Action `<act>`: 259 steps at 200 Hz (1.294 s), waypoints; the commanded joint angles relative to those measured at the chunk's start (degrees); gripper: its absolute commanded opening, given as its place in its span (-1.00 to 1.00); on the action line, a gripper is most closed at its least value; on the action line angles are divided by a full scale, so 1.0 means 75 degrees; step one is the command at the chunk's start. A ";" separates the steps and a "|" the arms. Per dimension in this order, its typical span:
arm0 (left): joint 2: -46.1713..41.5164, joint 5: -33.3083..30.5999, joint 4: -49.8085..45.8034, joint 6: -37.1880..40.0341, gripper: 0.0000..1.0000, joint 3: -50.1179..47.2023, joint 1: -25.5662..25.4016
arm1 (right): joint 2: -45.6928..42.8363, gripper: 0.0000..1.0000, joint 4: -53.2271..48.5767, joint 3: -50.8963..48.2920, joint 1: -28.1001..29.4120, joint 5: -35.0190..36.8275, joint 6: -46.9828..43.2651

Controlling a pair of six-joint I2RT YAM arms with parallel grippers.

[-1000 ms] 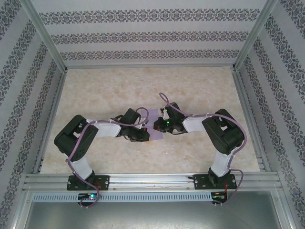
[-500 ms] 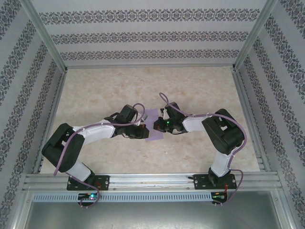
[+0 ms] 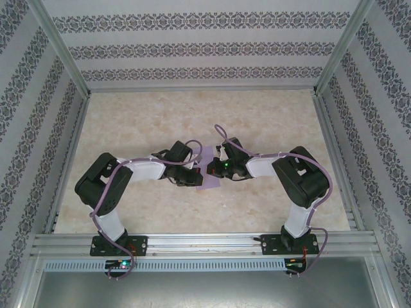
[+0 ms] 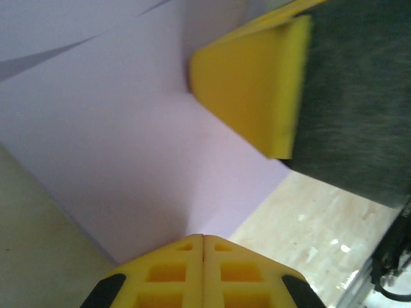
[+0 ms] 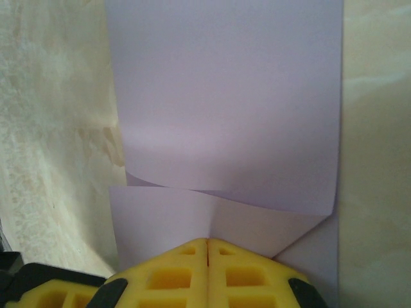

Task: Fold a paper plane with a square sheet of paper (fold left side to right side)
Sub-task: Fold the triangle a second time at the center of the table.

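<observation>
From above, the sheet [image 3: 205, 187] lies mid-tabletop [image 3: 128, 122], under both wrists. Left wrist: your left fingers [image 4: 203, 256], pressed together, rest on it; slide them firmly along the crease. Right wrist: your right fingers [image 5: 207, 256], also pressed together, pin the folded edge. Hold it steady.

Right gripper [image 5: 207, 244] sits at the bottom w/ its two yellow fingers pressed flat together, no gap btw them, just a thin seam. Tips are right on the lilac sheet of paper [image 5: 225, 96], which takes up most of the middle. Top layer's loose edge curves across just above the tips and lifts a bit (there's a soft shadow under it), w/ a second layer underneath. Can't tell if the tips pinch a layer tbh. Beige marbled table [image 5: 51, 128] shows on both sides, and the paper's right edge runs straight.
</observation>
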 commanded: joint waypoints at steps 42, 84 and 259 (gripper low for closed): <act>0.0172 -0.0375 -0.0031 0.0170 -1.00 -0.0196 0.0059 | 0.0331 -1.00 -0.0896 -0.0053 0.0080 0.0400 -0.0253; 0.0180 -0.0448 0.0133 0.0135 -1.00 -0.0573 0.0059 | -0.0176 -1.00 -0.0867 0.0249 -0.0038 -0.0026 -0.0381; -0.0316 0.0057 0.0194 -0.0005 -1.00 -0.0424 0.0059 | 0.0440 -1.00 -0.0715 0.0381 -0.0444 -0.0094 -0.0384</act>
